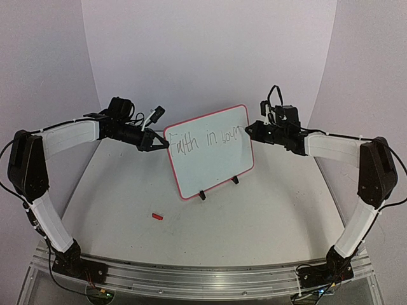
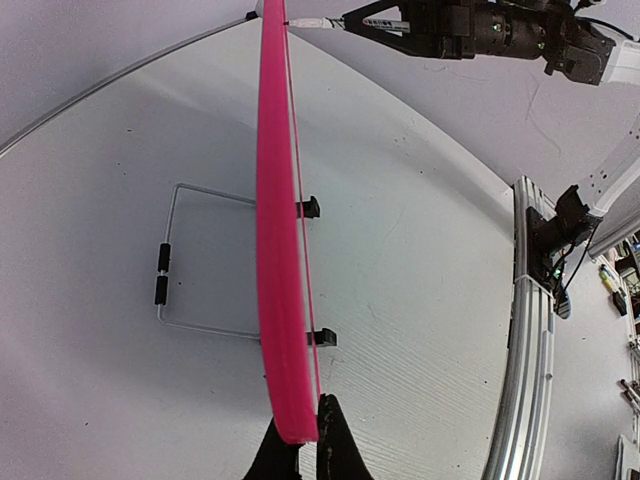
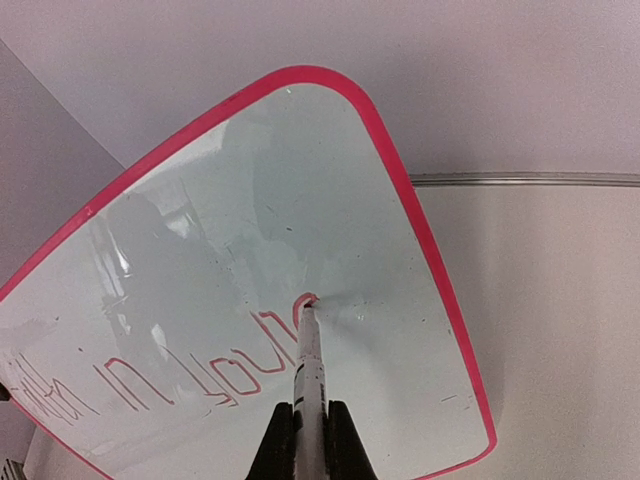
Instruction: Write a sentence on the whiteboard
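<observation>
The whiteboard [image 1: 210, 152] with its red-pink rim stands tilted on two black clip feet at the table's middle back. One line of handwritten marker words [image 1: 206, 142] on it reads "Faith in your"; they look red in the right wrist view [image 3: 190, 375]. My left gripper [image 1: 160, 143] is shut on the board's left rim [image 2: 275, 250], seen edge-on in the left wrist view. My right gripper [image 1: 251, 129] is shut on a white marker [image 3: 310, 370], whose tip touches the board face [image 3: 250, 220] at the end of the last letter.
A small red marker cap [image 1: 156, 216] lies on the table in front of the board. The board's wire stand [image 2: 175, 260] rests behind it. A metal rail [image 1: 203, 273] runs along the near edge, and white walls enclose the back and both sides.
</observation>
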Robot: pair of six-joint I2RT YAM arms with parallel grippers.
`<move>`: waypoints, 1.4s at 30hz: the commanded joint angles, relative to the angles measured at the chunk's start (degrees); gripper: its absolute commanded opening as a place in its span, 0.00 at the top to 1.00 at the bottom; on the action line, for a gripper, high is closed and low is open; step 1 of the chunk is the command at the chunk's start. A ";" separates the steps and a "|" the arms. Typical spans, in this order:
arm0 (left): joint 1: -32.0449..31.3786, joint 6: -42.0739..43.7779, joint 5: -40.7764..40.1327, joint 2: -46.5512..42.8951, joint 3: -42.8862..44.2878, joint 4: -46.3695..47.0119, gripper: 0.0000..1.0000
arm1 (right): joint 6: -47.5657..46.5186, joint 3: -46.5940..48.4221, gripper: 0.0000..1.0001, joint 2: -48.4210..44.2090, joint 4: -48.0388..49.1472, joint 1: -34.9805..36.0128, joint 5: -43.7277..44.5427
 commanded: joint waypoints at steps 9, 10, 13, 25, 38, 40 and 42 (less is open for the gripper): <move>-1.80 2.62 -0.85 0.42 0.32 -4.21 1.00 | -0.73 -1.97 1.00 -1.07 -0.77 0.30 0.50; -1.83 2.63 -0.86 0.42 0.32 -4.20 1.00 | -0.73 -2.11 1.00 -1.21 -0.98 0.30 0.98; -1.89 2.62 -0.79 0.40 0.32 -4.28 1.00 | -0.71 -2.28 1.00 -1.32 -1.51 0.28 2.16; -1.97 2.65 -0.88 0.22 0.30 -4.24 1.00 | -1.29 -2.02 1.00 -0.69 -3.30 0.27 0.78; -2.24 2.57 -0.81 0.30 0.30 -4.18 1.00 | -2.35 -2.87 1.00 -3.41 -2.25 0.28 -2.28; -2.30 2.62 -0.81 0.31 0.24 -4.12 1.00 | -1.46 -4.13 1.00 -5.13 -0.58 0.27 -1.77; -2.33 2.64 -0.79 0.40 0.24 -4.17 1.00 | -0.68 -4.85 1.00 -6.33 0.78 0.28 -1.22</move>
